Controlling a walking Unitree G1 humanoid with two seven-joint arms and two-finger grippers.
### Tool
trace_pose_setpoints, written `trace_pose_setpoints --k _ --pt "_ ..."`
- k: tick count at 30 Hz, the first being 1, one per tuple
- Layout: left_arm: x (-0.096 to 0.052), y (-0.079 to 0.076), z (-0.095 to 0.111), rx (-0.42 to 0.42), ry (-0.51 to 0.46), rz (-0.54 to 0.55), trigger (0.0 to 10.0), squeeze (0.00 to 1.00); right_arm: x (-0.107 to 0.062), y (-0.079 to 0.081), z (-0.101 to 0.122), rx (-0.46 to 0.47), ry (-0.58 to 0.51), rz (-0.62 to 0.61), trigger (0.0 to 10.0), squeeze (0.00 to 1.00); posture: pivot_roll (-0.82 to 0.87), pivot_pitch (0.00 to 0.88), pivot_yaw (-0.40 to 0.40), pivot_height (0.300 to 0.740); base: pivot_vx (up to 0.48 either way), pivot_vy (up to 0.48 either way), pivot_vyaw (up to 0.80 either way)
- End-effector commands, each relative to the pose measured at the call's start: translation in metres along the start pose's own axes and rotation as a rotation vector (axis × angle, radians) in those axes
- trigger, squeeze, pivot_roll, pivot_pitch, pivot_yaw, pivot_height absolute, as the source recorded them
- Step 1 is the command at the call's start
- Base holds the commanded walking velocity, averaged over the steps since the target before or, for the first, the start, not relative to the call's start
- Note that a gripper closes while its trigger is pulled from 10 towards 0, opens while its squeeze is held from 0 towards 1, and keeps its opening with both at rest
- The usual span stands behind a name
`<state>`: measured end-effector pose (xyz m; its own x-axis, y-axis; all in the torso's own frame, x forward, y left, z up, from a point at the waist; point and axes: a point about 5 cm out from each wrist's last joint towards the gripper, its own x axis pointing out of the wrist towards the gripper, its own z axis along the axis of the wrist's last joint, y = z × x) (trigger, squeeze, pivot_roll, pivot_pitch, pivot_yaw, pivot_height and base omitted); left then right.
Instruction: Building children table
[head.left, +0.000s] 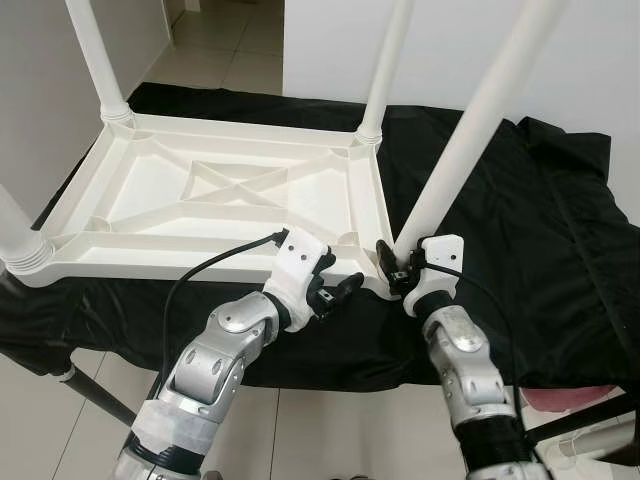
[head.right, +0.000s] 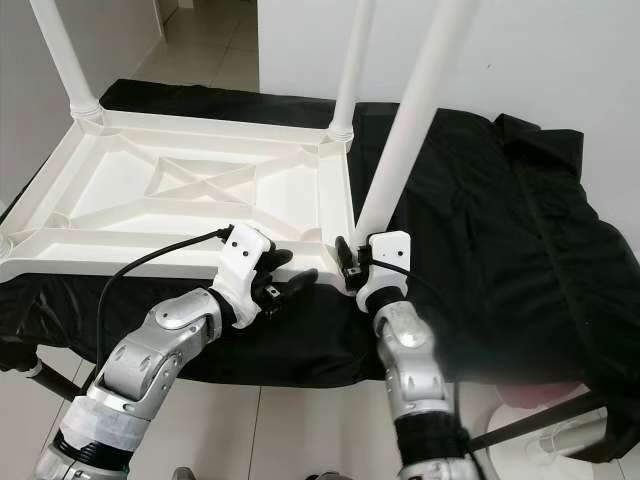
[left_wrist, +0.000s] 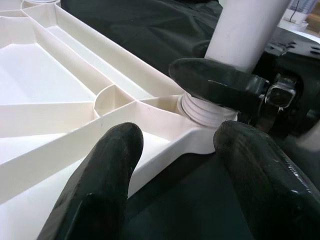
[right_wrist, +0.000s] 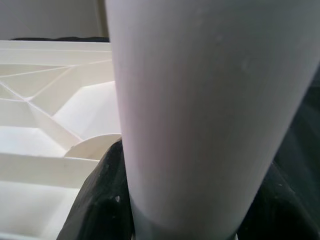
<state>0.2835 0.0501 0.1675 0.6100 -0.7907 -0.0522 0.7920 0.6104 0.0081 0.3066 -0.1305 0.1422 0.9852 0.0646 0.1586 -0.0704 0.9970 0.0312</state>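
Left eye view: my right gripper (head.left: 398, 270) clenches the last white plastic leg (head.left: 470, 130) at the upturned white ribbed tabletop (head.left: 215, 195) corner — left gripper (head.left: 335, 290) spread, idle. Next: twist leg tight w/o cross-threading.

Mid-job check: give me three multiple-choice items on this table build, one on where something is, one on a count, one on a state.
1. Where does the right tool hold the fourth leg?
A. At its base, by the tabletop's near right corner
B. At its top end
C. At the far left corner

2. How many legs stand on the upturned tabletop?
A. Two
B. Four
C. Six

3. The left tool is:
A. Shut on a leg
B. Open, next to the near corner
C. Shut on the black cloth

Answers: 1 A, its fingers clasp the leg just above the threaded socket. 2 B, one rises at each corner. 3 B, the left wrist view shows its fingers spread apart, gripping nothing.
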Motion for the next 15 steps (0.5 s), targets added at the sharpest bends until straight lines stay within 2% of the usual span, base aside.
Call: trace_pose_setpoints --k 1,6,10,15 --pt "0.001 0.0 0.002 0.013 -0.007 0.033 10.0 0.0 -0.003 -0.003 -0.002 -0.006 0.019 -0.069 10.0 0.0 0.01 0.092 -0.069 0.74 0.0 0.0 0.0" --pt "0.002 -0.001 0.002 0.006 -0.014 0.037 10.0 0.0 -0.005 0.005 -0.002 0.008 0.037 -0.163 10.0 0.0 -0.01 0.1 -0.085 0.74 0.0 0.0 0.0" --pt "0.002 -0.003 0.001 0.005 -0.009 0.034 10.0 0.0 -0.007 0.014 0.001 0.011 0.032 -0.148 10.0 0.0 -0.02 0.101 -0.082 0.74 0.0 0.0 0.0" --pt "0.003 -0.002 0.001 0.012 -0.008 0.032 10.0 0.0 -0.009 0.012 0.003 0.002 0.04 -0.154 10.0 0.0 -0.02 0.101 -0.076 0.74 0.0 0.0 0.0"
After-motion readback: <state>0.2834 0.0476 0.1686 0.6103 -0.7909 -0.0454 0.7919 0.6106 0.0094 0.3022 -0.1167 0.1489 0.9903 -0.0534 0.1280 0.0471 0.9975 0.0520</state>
